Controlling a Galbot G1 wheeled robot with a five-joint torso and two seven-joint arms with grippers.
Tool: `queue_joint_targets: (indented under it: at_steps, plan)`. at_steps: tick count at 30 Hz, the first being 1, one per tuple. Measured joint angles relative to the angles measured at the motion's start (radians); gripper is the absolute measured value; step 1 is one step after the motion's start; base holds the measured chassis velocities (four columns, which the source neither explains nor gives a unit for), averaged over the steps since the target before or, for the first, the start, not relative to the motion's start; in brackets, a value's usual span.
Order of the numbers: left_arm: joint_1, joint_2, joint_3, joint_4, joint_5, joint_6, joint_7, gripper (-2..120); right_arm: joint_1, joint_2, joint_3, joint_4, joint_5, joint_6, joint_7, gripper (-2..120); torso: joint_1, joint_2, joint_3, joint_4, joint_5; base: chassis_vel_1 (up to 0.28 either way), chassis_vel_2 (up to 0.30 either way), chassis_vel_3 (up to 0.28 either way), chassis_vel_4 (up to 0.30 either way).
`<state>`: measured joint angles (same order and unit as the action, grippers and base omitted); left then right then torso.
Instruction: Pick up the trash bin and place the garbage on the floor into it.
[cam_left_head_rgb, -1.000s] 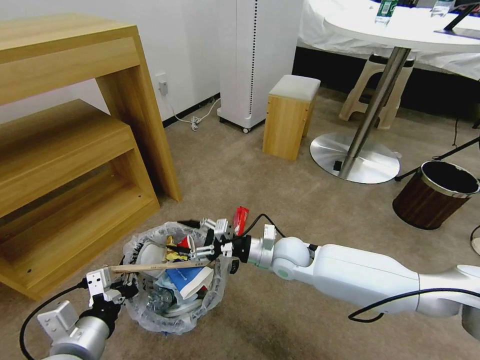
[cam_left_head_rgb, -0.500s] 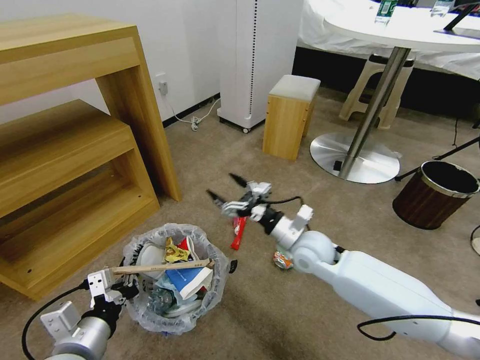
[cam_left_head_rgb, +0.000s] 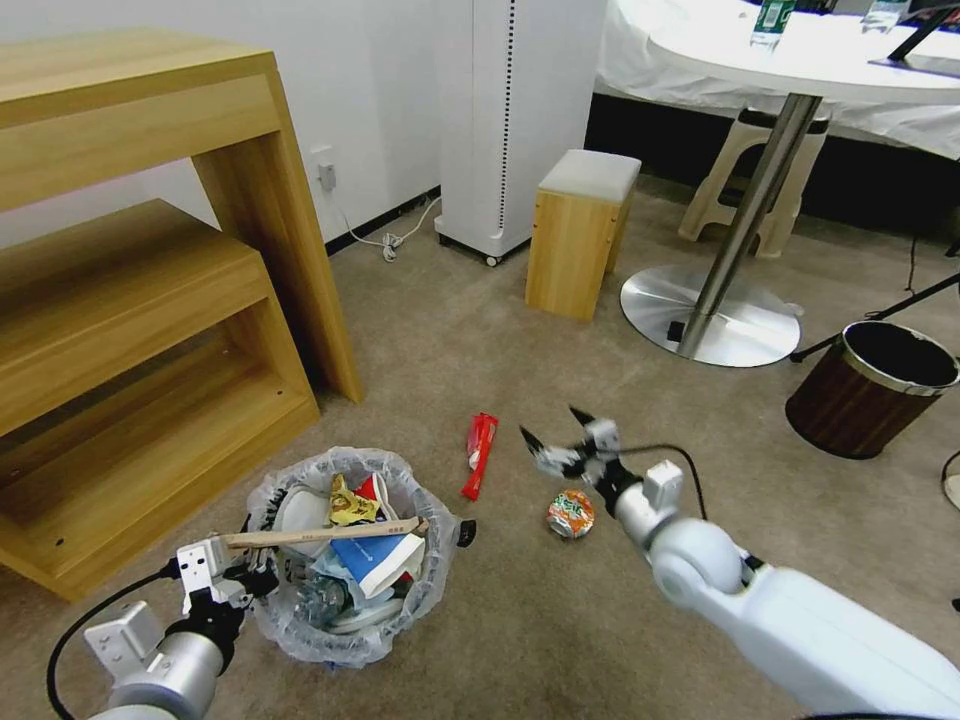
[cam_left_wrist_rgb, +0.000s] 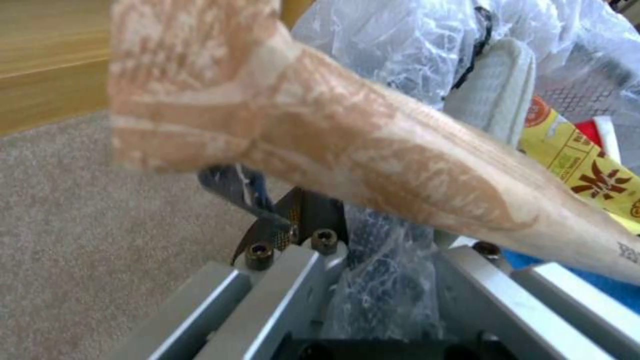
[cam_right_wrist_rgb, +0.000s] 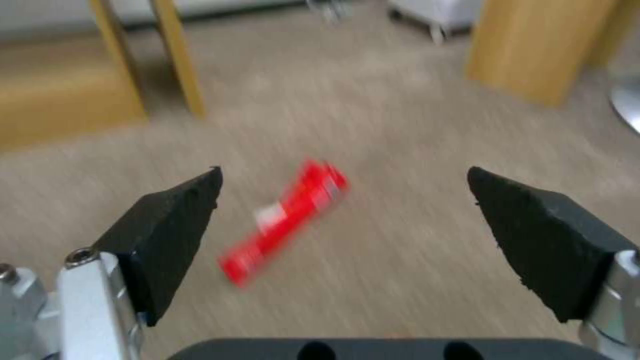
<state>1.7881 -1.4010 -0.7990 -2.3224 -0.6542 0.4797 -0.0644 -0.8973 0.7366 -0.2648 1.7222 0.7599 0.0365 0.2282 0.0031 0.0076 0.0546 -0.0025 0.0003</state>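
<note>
The trash bin (cam_left_head_rgb: 300, 632), black under a crinkly plastic bag (cam_left_wrist_rgb: 400, 60), stands on the beige floor (cam_left_head_rgb: 450, 340) at lower left. It holds several pieces of garbage, with a wooden stick (cam_left_head_rgb: 320, 535) lying across its top. My left gripper (cam_left_head_rgb: 228, 582) is shut on the bin's rim, bag plastic between its fingers (cam_left_wrist_rgb: 293, 285). The stick (cam_left_wrist_rgb: 373, 150) crosses close above them. A red wrapper (cam_left_head_rgb: 480, 455) and a crushed can (cam_left_head_rgb: 571, 513) lie on the carpet right of the bin. My right gripper (cam_left_head_rgb: 558, 432) hangs open above the floor just beyond the can; the wrapper (cam_right_wrist_rgb: 287, 225) shows between its pads (cam_right_wrist_rgb: 167, 235).
A wooden shelf unit (cam_left_head_rgb: 150, 280) flanks the left. A small wooden stool (cam_left_head_rgb: 580, 235), a white tower unit (cam_left_head_rgb: 510, 120) and a round table's metal base (cam_left_head_rgb: 710, 320) stand farther back. A brown wood-look bin (cam_left_head_rgb: 868, 388) sits at far right. Open carpet lies around the wrapper and can.
My right gripper left the top of the bin, swung up and away, then came down to the right above the carpet near the can, staying open. The left gripper and bin held still.
</note>
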Motion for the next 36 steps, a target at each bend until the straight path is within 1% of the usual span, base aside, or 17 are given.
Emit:
queue_joint_targets:
  at_steps: [1,2,5,7,10,11,14,22,24,27,32,33,36]
  plan:
    - [0.000,0.000,0.001,0.002,0.002,-0.002,0.000,1,-0.011,-0.004,0.003,-0.008,-0.004,-0.036,0.008,97,0.000,0.000,0.000,0.0002,-0.0006,0.000,0.000,0.000,0.000]
    - [0.000,0.000,0.001,0.002,0.002,-0.002,0.000,1,-0.011,-0.004,0.003,-0.008,-0.004,-0.036,0.008,97,0.000,0.000,0.000,0.0002,-0.0006,0.000,0.000,0.000,0.000]
    - [0.000,-0.001,0.000,0.005,0.003,-0.006,0.002,1,-0.028,-0.008,-0.006,-0.048,-0.042,-0.114,0.018,99,0.000,0.000,0.000,0.0001,-0.0003,0.000,0.000,0.000,0.000]
    - [0.000,-0.001,0.000,0.006,0.003,-0.006,0.002,1,-0.029,-0.007,-0.013,-0.061,-0.051,-0.124,0.018,99,0.000,0.000,0.000,0.0000,-0.0005,0.000,0.000,0.000,0.000]
    - [0.000,-0.006,0.003,0.010,0.006,-0.009,0.003,1,-0.028,0.010,-0.051,-0.125,-0.088,-0.140,0.019,99,0.000,0.000,0.000,0.0001,-0.0002,0.000,0.000,0.000,0.000]
    - [0.000,-0.006,0.003,0.010,0.006,-0.009,0.003,1,-0.028,0.010,-0.051,-0.125,-0.088,-0.140,0.019,99,0.000,0.000,0.000,0.0001,-0.0002,0.000,0.000,0.000,0.000]
    - [0.000,-0.009,0.006,0.014,0.012,-0.010,0.007,1,-0.027,0.034,-0.076,-0.182,-0.133,-0.117,0.005,99,0.000,0.000,0.000,0.0001,-0.0002,0.000,0.000,0.000,0.000]
    - [0.000,-0.008,0.003,0.015,0.012,-0.011,0.008,1,-0.011,0.044,-0.091,-0.214,-0.155,-0.083,-0.015,99,0.000,0.000,0.000,0.0001,-0.0004,0.000,0.000,0.000,0.000]
    - [0.000,-0.009,0.003,0.015,0.012,-0.011,0.008,1,0.001,0.046,-0.104,-0.230,-0.165,-0.074,-0.023,99,0.000,0.000,0.000,0.0000,-0.0005,0.000,0.000,0.000,0.000]
    - [0.000,-0.014,0.005,0.009,0.015,-0.010,0.008,1,0.038,0.061,-0.153,-0.279,-0.197,-0.038,-0.046,98,0.000,0.000,0.000,0.0001,-0.0004,0.000,0.000,0.000,0.000]
    - [0.001,-0.020,0.006,0.007,0.016,-0.009,0.008,1,0.071,0.082,-0.198,-0.316,-0.216,-0.022,-0.058,97,0.000,0.000,0.000,0.0001,-0.0004,0.000,0.000,0.000,0.000]
    - [0.001,-0.022,0.005,0.007,0.016,-0.009,0.008,1,0.081,0.091,-0.211,-0.332,-0.223,-0.016,-0.059,95,0.000,0.000,0.000,0.0001,-0.0003,0.000,0.000,0.000,0.000]
    - [0.003,-0.024,0.002,0.006,0.016,-0.009,0.008,1,0.098,0.105,-0.226,-0.356,-0.228,-0.011,-0.060,93,0.000,0.000,0.000,0.0001,-0.0004,0.000,0.000,0.000,0.000]
